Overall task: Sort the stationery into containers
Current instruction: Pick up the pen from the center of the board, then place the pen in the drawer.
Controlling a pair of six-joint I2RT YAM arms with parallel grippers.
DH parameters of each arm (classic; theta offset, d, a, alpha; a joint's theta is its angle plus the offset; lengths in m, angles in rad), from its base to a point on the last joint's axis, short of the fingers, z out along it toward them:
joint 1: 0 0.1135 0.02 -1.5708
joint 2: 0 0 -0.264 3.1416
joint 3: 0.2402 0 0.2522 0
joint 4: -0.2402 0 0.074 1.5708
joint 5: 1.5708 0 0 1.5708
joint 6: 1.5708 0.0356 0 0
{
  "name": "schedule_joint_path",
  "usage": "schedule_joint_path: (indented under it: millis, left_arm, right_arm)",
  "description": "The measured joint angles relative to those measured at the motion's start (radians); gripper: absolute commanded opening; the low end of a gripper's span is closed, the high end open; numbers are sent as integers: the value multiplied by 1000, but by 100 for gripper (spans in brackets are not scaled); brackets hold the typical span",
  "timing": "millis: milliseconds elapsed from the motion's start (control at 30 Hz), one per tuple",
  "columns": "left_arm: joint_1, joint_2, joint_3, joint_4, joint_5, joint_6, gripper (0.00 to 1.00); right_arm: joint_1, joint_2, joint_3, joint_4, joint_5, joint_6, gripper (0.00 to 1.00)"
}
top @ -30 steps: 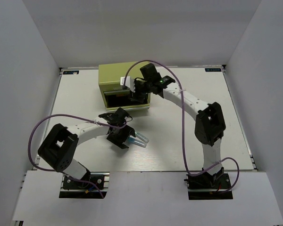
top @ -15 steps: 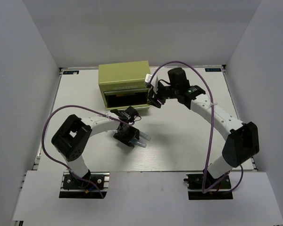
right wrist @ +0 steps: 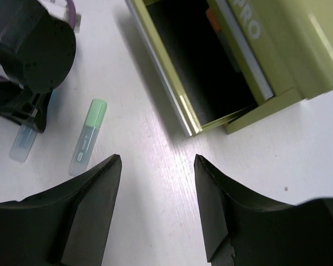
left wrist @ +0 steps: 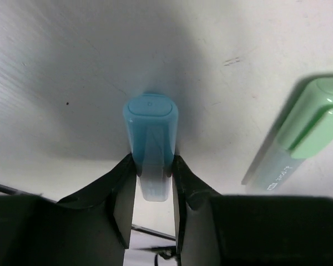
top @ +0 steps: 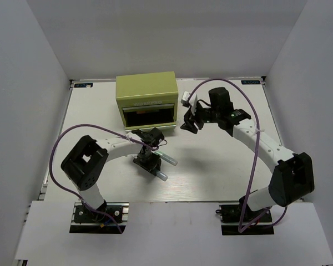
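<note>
The left tool (left wrist: 152, 166) is closed on the clear end of the light blue marker (left wrist: 150, 124), which lies on the white surface (left wrist: 55, 66). The green-capped marker (left wrist: 302, 136) lies just beside it, its small print too blurred to read. The right tool (right wrist: 156, 160) hangs open near the olive-green chest (right wrist: 299, 50), whose drawer (right wrist: 211, 83) stands open. Pale lettering on the chest front ends in "PRO". Plain pale walls enclose the surface.

- Top external: high at the near side, facing down over the whole surface (top: 222, 172).
- Left wrist: very close, facing down.
- Right wrist: farther off; shares the green-capped marker (right wrist: 87, 136) with left wrist.
</note>
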Motion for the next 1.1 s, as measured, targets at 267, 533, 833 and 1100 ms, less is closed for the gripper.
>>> schedule_joint_path:
  millis: [267, 533, 833, 1100]
  left_arm:
    - [-5, -163, -25, 69, -141, 80, 16]
    - [26, -290, -28, 207, -322, 127, 14]
    - [93, -249, -28, 468, -385, -7, 13]
    - [152, -149, 8, 643, -385, -127, 14]
  right_arm:
    - [-2, -56, -155, 5, -10, -8, 63]
    - [-6, -87, -243, 8, -13, -11, 63]
    - [-7, -106, -278, 12, 3, -32, 63]
    - [-7, -135, -315, 14, 11, -39, 63]
